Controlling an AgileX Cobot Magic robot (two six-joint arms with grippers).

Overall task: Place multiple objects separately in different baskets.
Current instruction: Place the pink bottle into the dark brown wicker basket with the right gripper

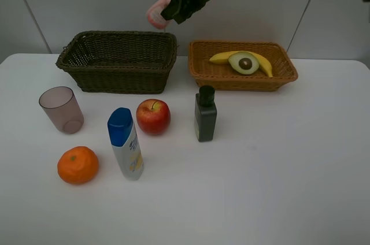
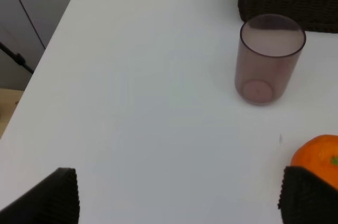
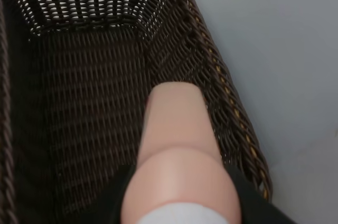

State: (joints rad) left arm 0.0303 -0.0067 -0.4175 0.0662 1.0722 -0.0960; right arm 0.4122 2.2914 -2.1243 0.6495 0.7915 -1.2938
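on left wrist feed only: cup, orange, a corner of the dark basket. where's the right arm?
Observer: The right gripper is shut on the pink bottle, held above the right end of the dark basket.
Operator: anything in the second basket?
Observer: The orange-tan basket holds the banana and the avocado half.
Operator: what else is on the table?
Observer: The red apple, the white blue-capped bottle and the dark green bottle, all apart from each other, in front of the baskets.
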